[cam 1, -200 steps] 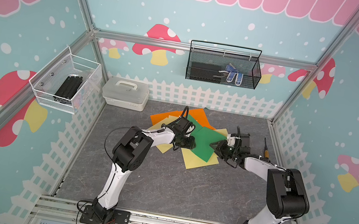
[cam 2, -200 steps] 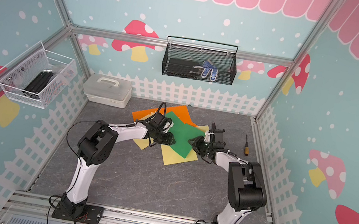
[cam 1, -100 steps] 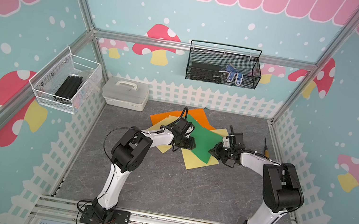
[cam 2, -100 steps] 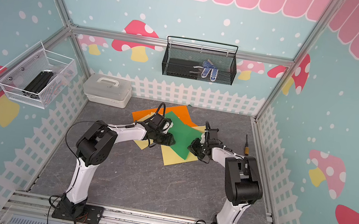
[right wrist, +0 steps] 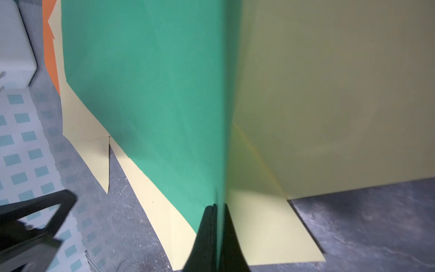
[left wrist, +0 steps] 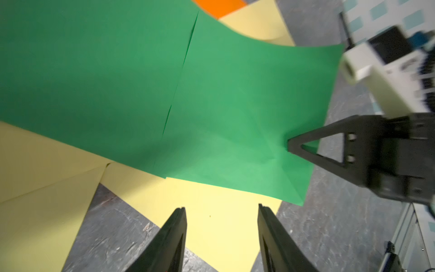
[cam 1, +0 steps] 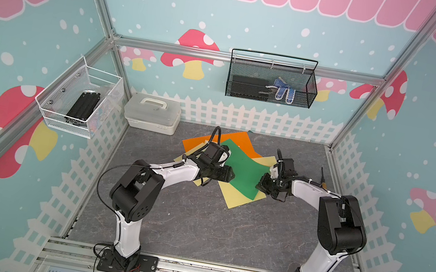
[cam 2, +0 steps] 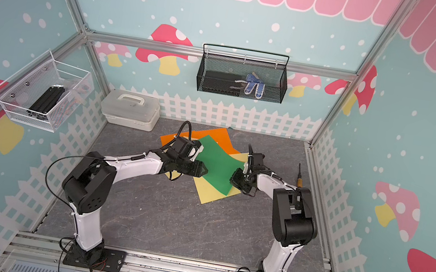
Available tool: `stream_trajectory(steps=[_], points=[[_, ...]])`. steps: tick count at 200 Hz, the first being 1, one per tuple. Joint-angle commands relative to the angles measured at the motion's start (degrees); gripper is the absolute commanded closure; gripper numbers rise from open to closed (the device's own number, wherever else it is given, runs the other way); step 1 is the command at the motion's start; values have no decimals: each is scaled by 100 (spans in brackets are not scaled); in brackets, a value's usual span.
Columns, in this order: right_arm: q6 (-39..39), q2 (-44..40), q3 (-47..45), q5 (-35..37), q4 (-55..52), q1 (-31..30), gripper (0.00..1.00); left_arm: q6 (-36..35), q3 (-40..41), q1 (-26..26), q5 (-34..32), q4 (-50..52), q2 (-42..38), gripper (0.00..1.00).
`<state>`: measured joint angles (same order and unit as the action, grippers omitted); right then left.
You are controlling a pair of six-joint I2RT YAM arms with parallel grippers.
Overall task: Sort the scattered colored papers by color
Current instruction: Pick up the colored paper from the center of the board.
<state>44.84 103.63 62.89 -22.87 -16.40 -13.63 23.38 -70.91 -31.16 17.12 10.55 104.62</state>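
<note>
Grips green paper (cam 1: 243, 171) at its 4 o'clock edge with right gripper (left wrist: 290, 144) clenched (left gripper (left wrist: 221, 207) released, empty); likely light, limp, easily creased.

Both top views look steeply down from high over the front edge of the desk (cam 1: 194, 229) toward its back edge, sharing nearly everything. The left wrist camera sits low, facing between the left arm's jaws across the green paper (left wrist: 211, 94) to the right arm's jaws. The right wrist camera, closer still, faces back along that sheet toward the desk's left edge.
</note>
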Motion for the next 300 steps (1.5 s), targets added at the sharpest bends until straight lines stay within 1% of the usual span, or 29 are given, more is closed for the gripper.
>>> stream_trajectory(steps=[1, 37, 70, 92, 120, 134, 162, 182, 208, 228, 244, 272, 292, 300], points=[[-562, -276, 370, -37, -688, -76, 100, -130, 261, 130, -256, -434, -544, 46], [-971, -514, 804, -464, -1269, -287, 100, -196, 777, 355, -489, -668, -1340, 44], [-1085, -733, 1109, -918, -1518, -640, 100, -194, 1353, 564, -734, -1047, -2275, 40], [-1057, -807, 1321, -1201, -1592, -959, 100, -374, 1492, 602, -934, -954, -2864, 37], [-891, -762, 1628, -1426, -1514, -1456, 100, -453, 1564, 669, -1281, -756, -3524, 35], [-736, -662, 1787, -1525, -1384, -1706, 100, -410, 1637, 709, -1419, -759, -3854, 32], [-164, -410, 1980, -1799, -693, -2137, 100, -398, 1726, 742, -1590, -708, -4398, 27], [312, -93, 2085, -1919, -76, -2456, 100, -404, 1770, 742, -1608, -650, -4608, 26], [925, 469, 2335, -2078, 700, -3018, 100, -448, 1810, 742, -1625, -541, -4706, 24], [1294, 1099, 2663, -2168, 1098, -3434, 100, -452, 1872, 743, -1665, -483, -4776, 25], [1598, 1340, 2818, -2156, 1501, -3683, 100, -461, 1943, 743, -1685, -468, -4845, 25], [1873, 1565, 3116, -2283, 1851, -3929, 100, -474, 2027, 742, -1712, -398, -4949, 24], [1950, 1621, 3381, -2380, 1855, -3972, 100, -460, 2089, 735, -1742, -418, -5010, 24], [2079, 1640, 3456, -2506, 2051, -3980, 100, -446, 2091, 736, -1747, -426, -5020, 24]])
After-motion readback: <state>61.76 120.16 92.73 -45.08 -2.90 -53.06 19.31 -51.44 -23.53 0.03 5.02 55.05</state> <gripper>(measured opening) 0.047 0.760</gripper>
